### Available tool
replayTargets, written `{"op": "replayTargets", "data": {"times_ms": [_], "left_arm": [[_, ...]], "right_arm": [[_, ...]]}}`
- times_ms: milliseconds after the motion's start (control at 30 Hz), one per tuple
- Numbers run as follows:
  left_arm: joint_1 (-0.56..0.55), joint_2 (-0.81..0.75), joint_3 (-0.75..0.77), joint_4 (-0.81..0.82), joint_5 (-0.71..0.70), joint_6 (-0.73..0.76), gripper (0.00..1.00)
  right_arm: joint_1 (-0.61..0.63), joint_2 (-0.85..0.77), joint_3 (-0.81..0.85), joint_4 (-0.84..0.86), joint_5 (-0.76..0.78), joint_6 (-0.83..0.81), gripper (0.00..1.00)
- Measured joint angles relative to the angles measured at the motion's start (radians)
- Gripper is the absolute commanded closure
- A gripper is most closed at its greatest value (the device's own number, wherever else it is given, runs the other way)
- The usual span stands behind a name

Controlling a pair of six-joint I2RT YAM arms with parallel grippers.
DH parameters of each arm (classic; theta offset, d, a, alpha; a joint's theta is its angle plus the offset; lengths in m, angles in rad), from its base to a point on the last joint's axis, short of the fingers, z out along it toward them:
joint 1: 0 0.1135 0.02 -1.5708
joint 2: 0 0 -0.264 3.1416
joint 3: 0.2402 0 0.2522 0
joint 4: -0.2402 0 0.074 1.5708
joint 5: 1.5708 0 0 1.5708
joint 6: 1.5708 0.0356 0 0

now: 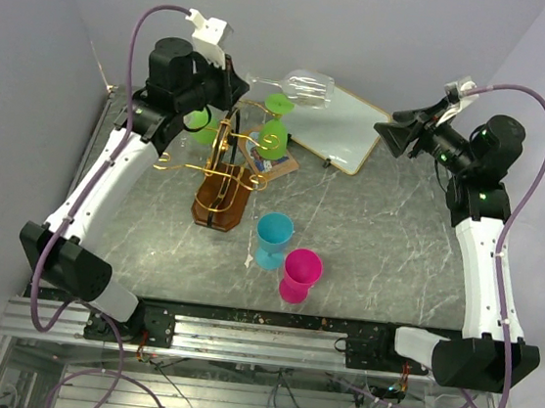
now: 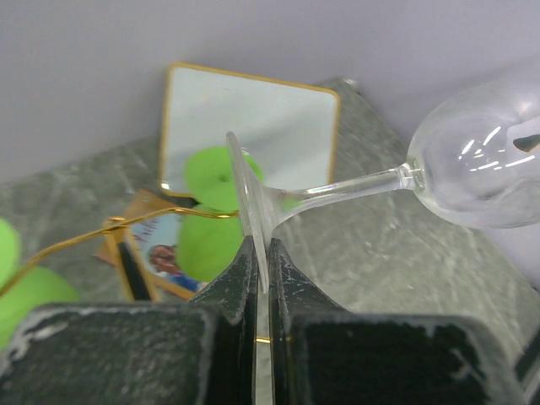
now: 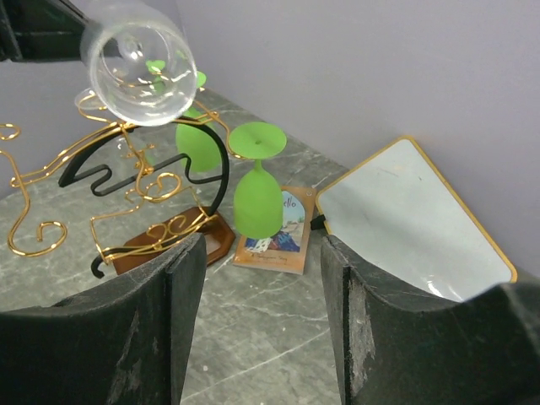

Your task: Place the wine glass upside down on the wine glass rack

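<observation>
So the wine glass [image 1: 305,87] is gripped by its flat foot in the left gripper [image 1: 245,81], clamped tight on the rim of that foot, and it's held up in the air, tipped roughly sideways with the bowl pointed toward the table's far right. It isn't on the wine glass rack [image 1: 222,174] yet; it's held above the rack's far side, over the far-left part of the table [image 1: 377,236]. The rack's arms are already pretty crowded: green glasses [image 1: 274,135] can be seen upside down among the gold scrolls, right below the clear bowl, so that side is blocked. A small printed card [image 1: 275,165] is propped just beside the wooden base, and a white board [image 1: 345,129] with a gold frame is laid tilted along the far edge behind it. A blue cup [image 1: 273,239] and a pink cup [image 1: 300,274] are parked close together toward the near edge, not far from the rack. The right gripper [image 1: 387,130] is spread apart with nothing in it, hovering over the board's right corner and aimed at the glass.
</observation>
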Motion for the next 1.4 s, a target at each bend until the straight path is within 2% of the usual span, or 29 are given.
{"op": "replayTargets", "data": {"times_ms": [400, 600, 767, 1100, 1400], "left_arm": [[-0.031, -0.047, 0.073, -0.104, -0.257, 0.328, 0.93], [-0.166, -0.043, 0.116, -0.118, -0.404, 0.537, 0.93], [-0.251, -0.016, 0.134, -0.129, -0.46, 0.685, 0.93], [-0.414, 0.111, 0.125, -0.127, -0.61, 0.973, 0.93], [-0.471, 0.234, 0.114, -0.148, -0.719, 1.12, 0.93]], "right_arm": [[0.0, 0.0, 0.0, -0.027, 0.035, -0.03, 0.44], [-0.006, 0.0, 0.0, -0.035, 0.059, -0.035, 0.44], [-0.013, -0.003, 0.002, -0.042, 0.087, -0.05, 0.44], [-0.019, -0.006, 0.005, -0.045, 0.131, -0.065, 0.44], [-0.019, -0.006, 0.005, -0.05, 0.135, -0.081, 0.44]]}}
